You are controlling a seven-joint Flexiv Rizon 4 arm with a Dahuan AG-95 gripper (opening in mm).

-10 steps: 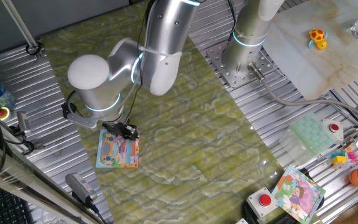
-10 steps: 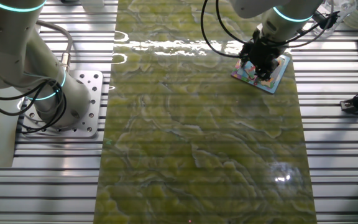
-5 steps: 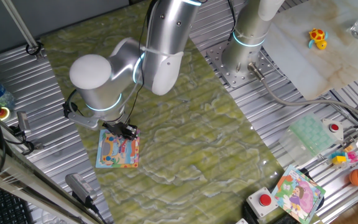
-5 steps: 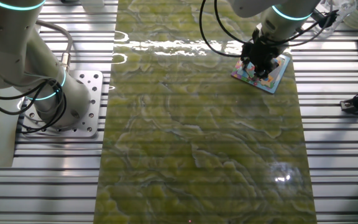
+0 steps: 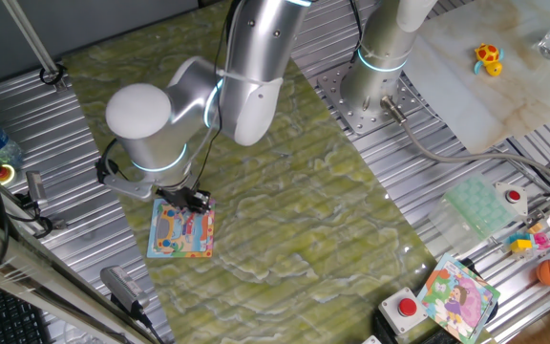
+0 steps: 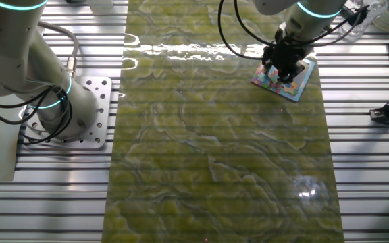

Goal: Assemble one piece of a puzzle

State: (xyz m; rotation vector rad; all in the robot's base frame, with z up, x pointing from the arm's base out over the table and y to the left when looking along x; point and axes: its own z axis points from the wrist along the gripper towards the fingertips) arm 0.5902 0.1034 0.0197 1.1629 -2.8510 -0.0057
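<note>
Jaws: state cannot be told; both views show only the dark two-finger gripper low over the upper edge of the board, its tips merged with the picture beneath. Piece: the tiny pale-pink jigsaw fragment is not discernible in either view; whether it sits between the jaws, under them, or already in its slot is unknown. Puzzle: flat square board, light-blue border, cartoon picture in orange, pink and yellow, lying flat on the green marbled tabletop near its edge. Handling, judged: piece very light, thin, stiff card, easily lost or flicked aside; best held by opposite edges and pressed down flat, never by a tab. Board light enough to slide under sideways force. Elsewhere: a second, purple-and-green board, well apart.
</note>
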